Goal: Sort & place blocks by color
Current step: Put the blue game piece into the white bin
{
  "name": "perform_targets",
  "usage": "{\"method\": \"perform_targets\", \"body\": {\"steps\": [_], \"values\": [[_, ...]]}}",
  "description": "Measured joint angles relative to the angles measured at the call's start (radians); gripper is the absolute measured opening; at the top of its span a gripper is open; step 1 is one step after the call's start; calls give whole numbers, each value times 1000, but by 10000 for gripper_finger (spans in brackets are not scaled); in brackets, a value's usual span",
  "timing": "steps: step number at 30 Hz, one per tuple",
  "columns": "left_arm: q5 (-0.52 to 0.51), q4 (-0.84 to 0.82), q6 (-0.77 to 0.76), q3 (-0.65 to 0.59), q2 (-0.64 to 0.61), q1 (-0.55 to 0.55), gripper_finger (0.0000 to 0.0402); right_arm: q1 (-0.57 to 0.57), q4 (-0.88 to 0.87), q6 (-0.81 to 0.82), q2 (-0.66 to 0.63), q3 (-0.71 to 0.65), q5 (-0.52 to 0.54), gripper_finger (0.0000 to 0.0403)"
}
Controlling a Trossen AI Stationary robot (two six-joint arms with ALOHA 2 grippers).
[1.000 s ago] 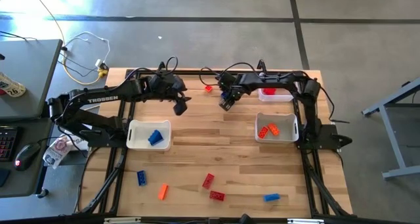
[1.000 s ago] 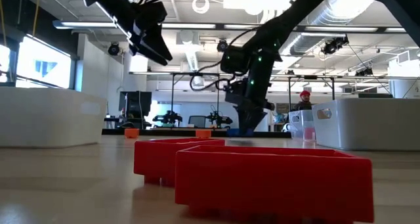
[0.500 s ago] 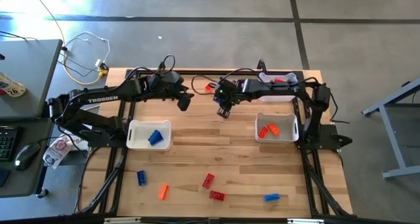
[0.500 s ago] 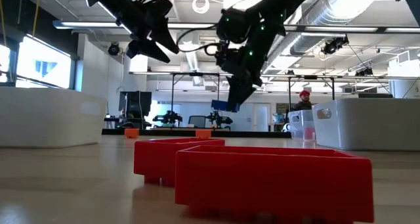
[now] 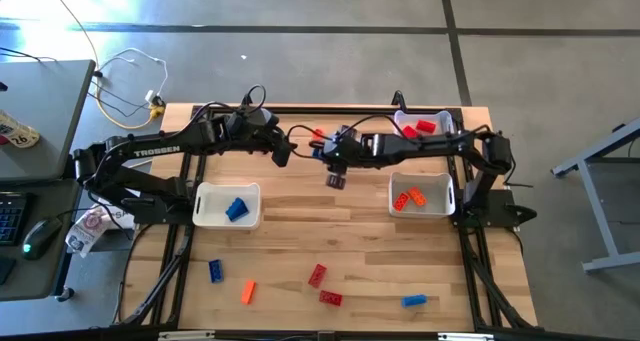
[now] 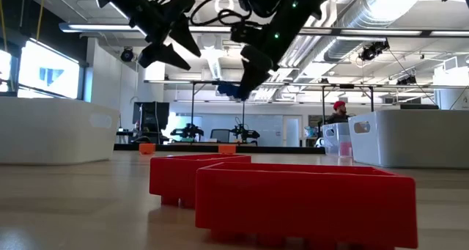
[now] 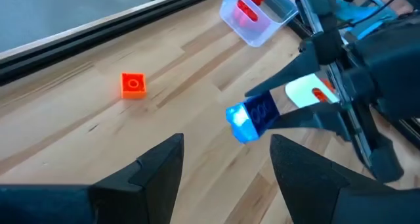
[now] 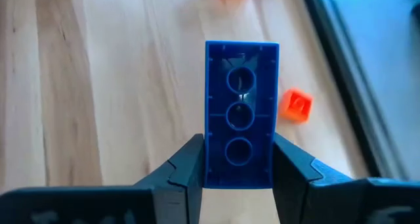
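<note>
So my right fingers are pinching a blue block by its long sides, hollow underside facing the wrist camera (you can see the three round tubes in it), and I'm holding it up in the air over the back middle of the worktop, well clear of the wood. My left fingers are spread wide with nothing between them, hovering just beside the right ones, also toward the back of the worktop. From the left wrist the blue block shows right ahead, clamped in the other arm's tips. Down below on the wood there's a small orange-red block sitting by itself near the back edge. The rest of the blocks: a white bin on the left has a blue one in it, the white bin on the right has a couple of orange ones, and a clear bin at the back right corner has red ones. Loose along the front of the worktop are a blue block, an orange one, two red ones close together, and another blue one off to the right.
</note>
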Motion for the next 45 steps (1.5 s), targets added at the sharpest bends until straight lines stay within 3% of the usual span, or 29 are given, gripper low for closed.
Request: {"method": "perform_targets", "body": {"steps": [12,35,39,45], "values": [[2,39,-31,0,0,-29,214,43,211,-269,0,0,67,110],[61,93,4,1,0,-28,212,76,449,-499,2,1,99,110],[72,91,8,1,0,-28,194,76,451,-500,2,1,115,110],[80,97,45,1,0,-29,132,76,449,-501,2,1,132,110]]}}
